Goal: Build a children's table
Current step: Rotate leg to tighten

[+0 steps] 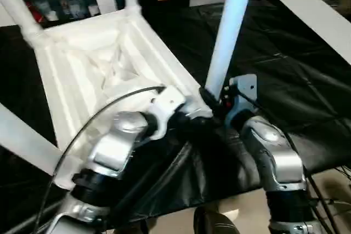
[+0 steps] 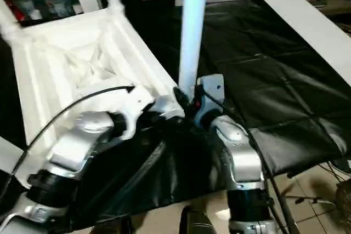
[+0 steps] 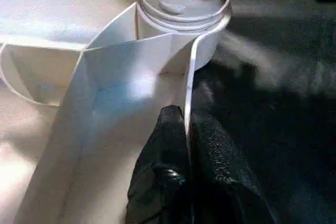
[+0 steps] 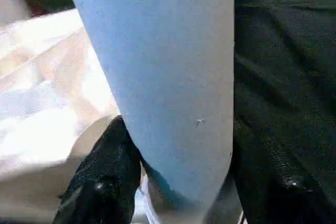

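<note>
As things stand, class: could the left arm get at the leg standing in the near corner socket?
Probably not freely: the left tool is pinched shut on the tabletop's rim, and the right tool already grips that leg.

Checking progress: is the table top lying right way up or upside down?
Upside down: the table top shows its ribbed, cross-braced underside, and legs rise from its corner sockets.

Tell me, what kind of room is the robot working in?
Probably a workshop or test room, not a home. The upside-down white table lies on a black sheet spread over a work surface, loose cables trail on the floor, and a glass-door cabinet stands behind.
</note>
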Robot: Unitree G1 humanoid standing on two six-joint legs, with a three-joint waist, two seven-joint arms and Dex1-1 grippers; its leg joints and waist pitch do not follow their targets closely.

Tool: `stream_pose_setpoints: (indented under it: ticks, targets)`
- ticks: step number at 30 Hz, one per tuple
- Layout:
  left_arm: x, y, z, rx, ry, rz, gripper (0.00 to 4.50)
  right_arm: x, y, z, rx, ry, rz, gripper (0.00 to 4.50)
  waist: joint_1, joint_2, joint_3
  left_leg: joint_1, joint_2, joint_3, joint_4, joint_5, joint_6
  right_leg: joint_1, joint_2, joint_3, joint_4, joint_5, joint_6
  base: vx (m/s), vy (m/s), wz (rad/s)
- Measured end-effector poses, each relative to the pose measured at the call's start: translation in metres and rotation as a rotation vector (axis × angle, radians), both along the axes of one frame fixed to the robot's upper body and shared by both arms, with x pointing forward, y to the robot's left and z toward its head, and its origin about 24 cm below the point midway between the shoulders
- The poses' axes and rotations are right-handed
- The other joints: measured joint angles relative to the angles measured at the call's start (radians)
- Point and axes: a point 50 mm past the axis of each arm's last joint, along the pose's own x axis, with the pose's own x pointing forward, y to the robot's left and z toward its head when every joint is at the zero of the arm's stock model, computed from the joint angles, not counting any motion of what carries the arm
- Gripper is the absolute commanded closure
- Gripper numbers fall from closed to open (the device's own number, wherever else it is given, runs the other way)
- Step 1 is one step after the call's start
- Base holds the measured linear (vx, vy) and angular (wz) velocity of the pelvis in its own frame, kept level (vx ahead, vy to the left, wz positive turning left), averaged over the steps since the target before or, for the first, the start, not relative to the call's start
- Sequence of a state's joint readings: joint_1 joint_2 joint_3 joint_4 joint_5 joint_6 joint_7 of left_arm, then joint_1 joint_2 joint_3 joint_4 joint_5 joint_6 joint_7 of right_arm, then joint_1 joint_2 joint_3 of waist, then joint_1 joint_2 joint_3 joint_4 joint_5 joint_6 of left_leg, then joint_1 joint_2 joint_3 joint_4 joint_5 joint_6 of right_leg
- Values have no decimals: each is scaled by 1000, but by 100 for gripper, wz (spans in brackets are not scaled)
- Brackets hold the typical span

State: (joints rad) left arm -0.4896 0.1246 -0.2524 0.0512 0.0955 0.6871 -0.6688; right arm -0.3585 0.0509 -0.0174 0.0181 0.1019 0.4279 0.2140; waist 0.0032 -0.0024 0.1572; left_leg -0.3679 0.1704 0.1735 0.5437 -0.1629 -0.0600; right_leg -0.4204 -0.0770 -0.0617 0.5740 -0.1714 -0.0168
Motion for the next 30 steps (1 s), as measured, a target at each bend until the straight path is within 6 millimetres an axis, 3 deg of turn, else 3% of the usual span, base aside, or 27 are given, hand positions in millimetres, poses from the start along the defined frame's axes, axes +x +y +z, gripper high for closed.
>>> stream_pose_setpoints:
  ticks: [4,5,9,21,25,30]
  targets:
    - [1,-1,1,1,-6,3,450,0,2,0,24,-5,-19,162,1,0,0,0,0,0,-3,-1,-1,0,0,0,0,0,0,0,0,0]
    - [1,0,2,2,-7,2,450,0,2,0,27,-6,-15,137,1,0,0,0,0,0,-3,-1,-1,0,0,0,0,0,0,0,0,0]
    - [0,4,2,23,-23,-32,450,-5,-4,-2,-8,-27,85,116,0,-1,0,0,1,0,-5,-1,-1,0,1,-2,0,0,0,0,0,0]
    - [-11,39,3,84,-52,-262,450,-30,-63,3,-194,-66,603,14,5,0,0,-3,4,-1,-10,2,4,-5,4,-4,2,1,-3,0,0,0]
    - [-16,57,1,116,-41,-392,450,-38,-86,10,-252,-55,781,5,15,0,0,-4,4,-2,-6,2,4,-5,3,-5,3,1,-4,0,0,0]
    - [-22,69,0,150,-17,-538,450,-42,-91,16,-251,-53,932,5,39,-1,1,-5,4,-2,0,2,5,-3,2,-5,4,3,-7,0,0,0]
